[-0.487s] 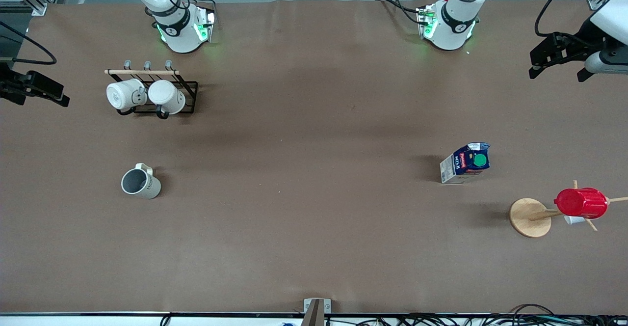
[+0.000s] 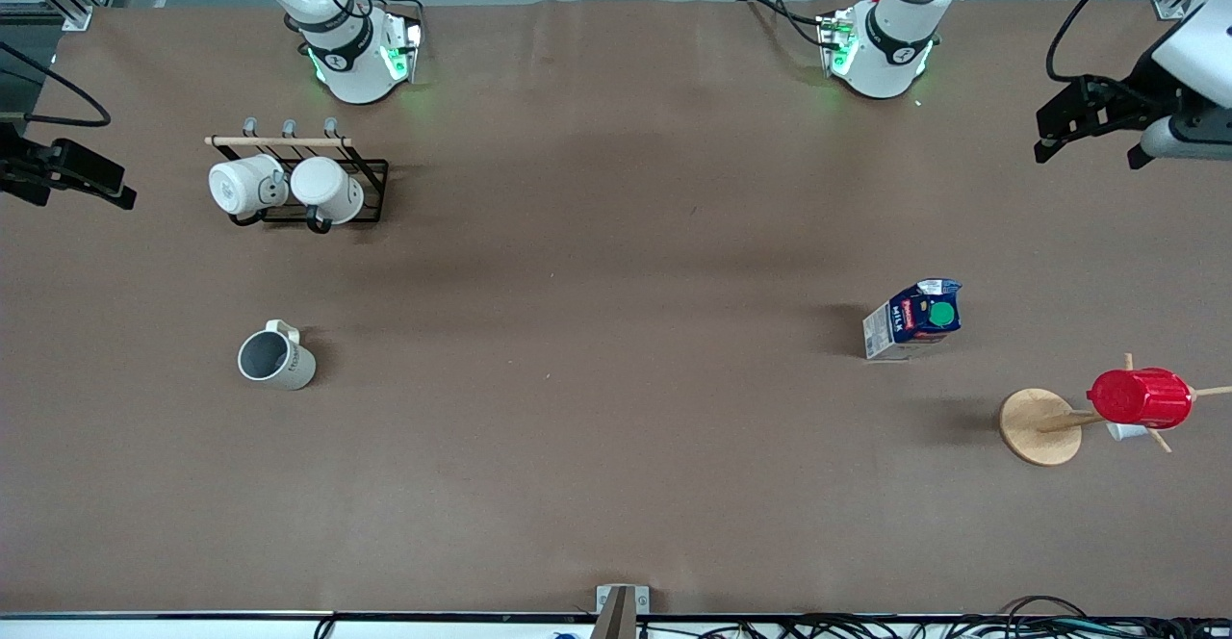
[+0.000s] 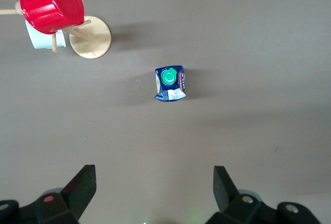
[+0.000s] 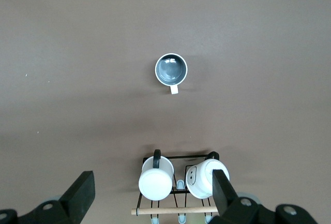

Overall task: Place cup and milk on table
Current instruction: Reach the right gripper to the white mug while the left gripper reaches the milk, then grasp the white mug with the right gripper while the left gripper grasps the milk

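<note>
Cup (image 2: 276, 358) upright, empty | milk (image 2: 914, 319) capped | left claw (image 3: 155, 193) apart | right claw (image 4: 152, 195) apart

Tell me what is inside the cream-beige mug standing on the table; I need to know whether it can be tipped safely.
The cream-beige mug with a grey inside looks empty: the right wrist view shows only its bare, glossy grey bottom. Nothing covers its mouth.

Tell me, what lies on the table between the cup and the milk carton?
Nothing: in the front view, only bare brown table stretches between the cup and the milk.
</note>
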You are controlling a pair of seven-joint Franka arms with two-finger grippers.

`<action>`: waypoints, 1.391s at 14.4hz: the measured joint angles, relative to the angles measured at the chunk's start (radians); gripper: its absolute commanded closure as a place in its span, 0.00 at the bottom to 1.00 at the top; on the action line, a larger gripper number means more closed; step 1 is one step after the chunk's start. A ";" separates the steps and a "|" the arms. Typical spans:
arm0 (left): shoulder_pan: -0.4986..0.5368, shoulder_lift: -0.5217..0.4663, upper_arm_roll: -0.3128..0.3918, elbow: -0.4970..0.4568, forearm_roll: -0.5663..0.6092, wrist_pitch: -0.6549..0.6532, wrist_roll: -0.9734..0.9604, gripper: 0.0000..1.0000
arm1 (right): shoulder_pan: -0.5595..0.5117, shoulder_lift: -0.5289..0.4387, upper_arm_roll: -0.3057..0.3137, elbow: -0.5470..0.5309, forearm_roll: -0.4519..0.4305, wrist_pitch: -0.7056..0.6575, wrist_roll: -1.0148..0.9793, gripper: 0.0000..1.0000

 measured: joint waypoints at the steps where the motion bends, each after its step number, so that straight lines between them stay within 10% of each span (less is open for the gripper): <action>1: 0.001 0.026 0.000 0.006 0.003 0.016 0.000 0.00 | 0.000 0.000 -0.001 -0.001 -0.001 0.001 0.000 0.00; 8: 0.025 0.226 0.002 -0.140 0.018 0.377 0.000 0.00 | -0.005 0.182 -0.101 -0.095 0.000 0.257 -0.129 0.00; 14: 0.025 0.299 0.001 -0.211 0.018 0.423 0.000 0.00 | -0.002 0.283 -0.103 -0.442 0.000 0.798 -0.188 0.00; 20: 0.020 0.313 -0.009 -0.293 0.017 0.514 -0.036 0.00 | 0.001 0.378 -0.099 -0.521 0.000 1.015 -0.189 0.05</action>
